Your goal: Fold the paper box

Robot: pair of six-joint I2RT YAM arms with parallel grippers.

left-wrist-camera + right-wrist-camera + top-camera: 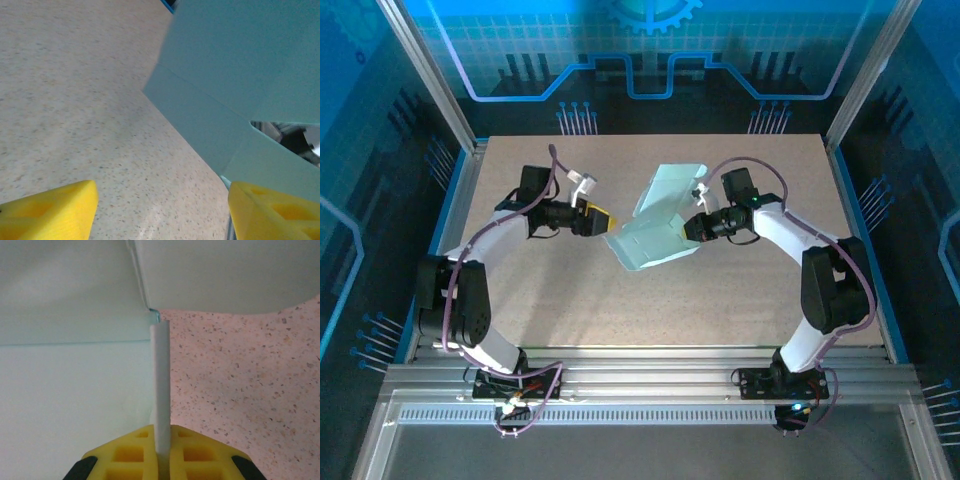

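My right fingers (135,457) pinch a flap (161,390) of the paper box (650,245), my left fingers (50,212) are wide; it looks bendy, so I'd grab near a fold

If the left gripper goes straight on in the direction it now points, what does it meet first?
Probably the paper box: its near edge lies just ahead of the left gripper, whose fingers stand open. How far ahead is unclear.

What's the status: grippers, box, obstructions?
Right gripper shut on a paper box flap. Left gripper open, beside the box. Box partly folded. No obstruction seen.
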